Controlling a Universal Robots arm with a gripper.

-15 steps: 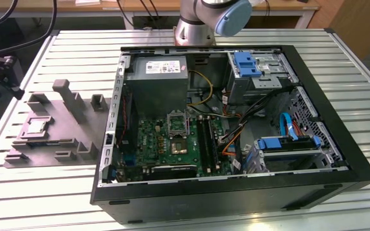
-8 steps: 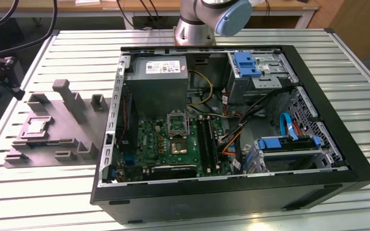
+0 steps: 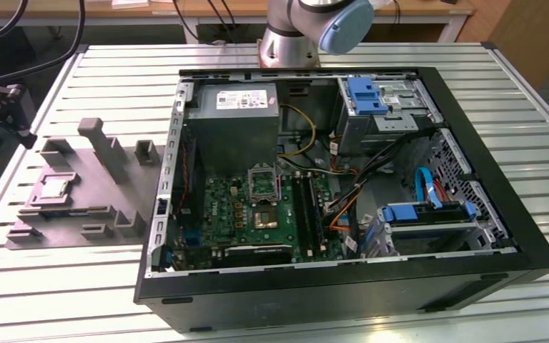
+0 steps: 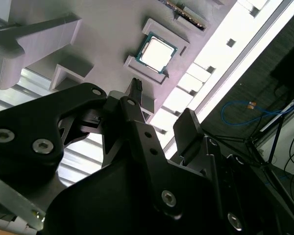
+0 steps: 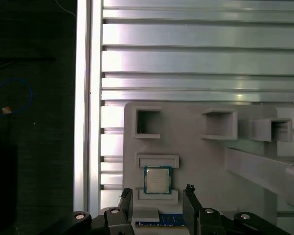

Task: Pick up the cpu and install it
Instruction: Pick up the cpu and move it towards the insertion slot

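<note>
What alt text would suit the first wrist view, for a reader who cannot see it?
The cpu lies flat in a recess of a grey fixture, with the open hand close to it, holding nothing. The fixture rests on a slatted metal table.

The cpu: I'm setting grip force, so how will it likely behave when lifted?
The cpu, a small flat square silver-topped chip, looks rigid and probably light, being thin. Its smooth, shiny lid may be slippery against the fingers. It sits between ledges of the grey moulded plastic fixture, so pushing likely won't slide it.
</note>
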